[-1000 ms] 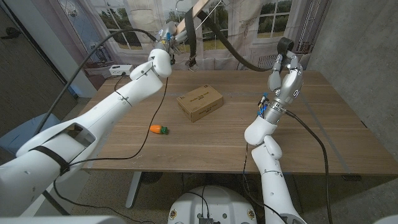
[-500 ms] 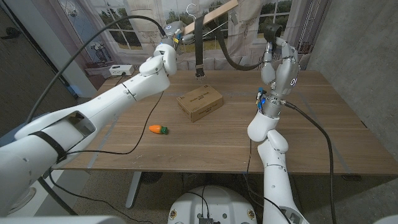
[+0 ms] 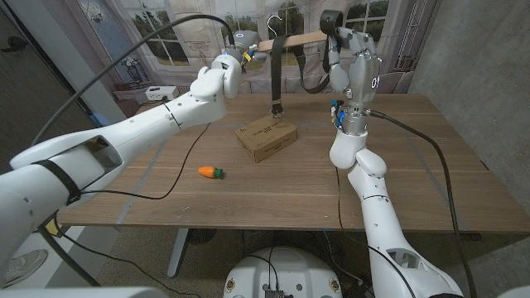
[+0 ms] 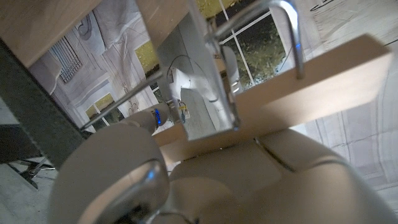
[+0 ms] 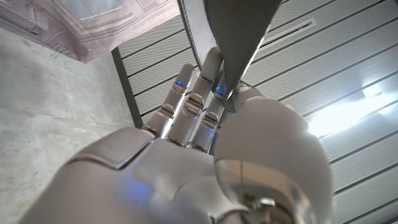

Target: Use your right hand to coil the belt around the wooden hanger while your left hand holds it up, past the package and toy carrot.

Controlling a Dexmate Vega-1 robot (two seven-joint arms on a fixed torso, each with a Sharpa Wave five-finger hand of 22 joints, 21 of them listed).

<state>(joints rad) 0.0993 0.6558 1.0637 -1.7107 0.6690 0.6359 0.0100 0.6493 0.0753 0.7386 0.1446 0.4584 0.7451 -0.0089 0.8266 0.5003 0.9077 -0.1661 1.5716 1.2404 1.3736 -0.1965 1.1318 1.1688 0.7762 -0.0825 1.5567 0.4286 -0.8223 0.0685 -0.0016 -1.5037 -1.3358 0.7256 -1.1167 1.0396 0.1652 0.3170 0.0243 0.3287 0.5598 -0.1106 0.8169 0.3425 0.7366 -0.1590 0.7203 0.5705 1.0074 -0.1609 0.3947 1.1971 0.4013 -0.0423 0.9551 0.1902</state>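
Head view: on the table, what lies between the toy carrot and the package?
Nothing: in the head view the stretch of table between the toy carrot and the package is bare wood. The belt's hanging end dangles just behind the package.

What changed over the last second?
The right robot hand swung in toward the hanger, carrying the belt across it; the hanger levelled out and the belt's free end now hangs just above the package. The left robot hand kept its hold on the hanger, shifting a little right. Package and carrot stayed put.
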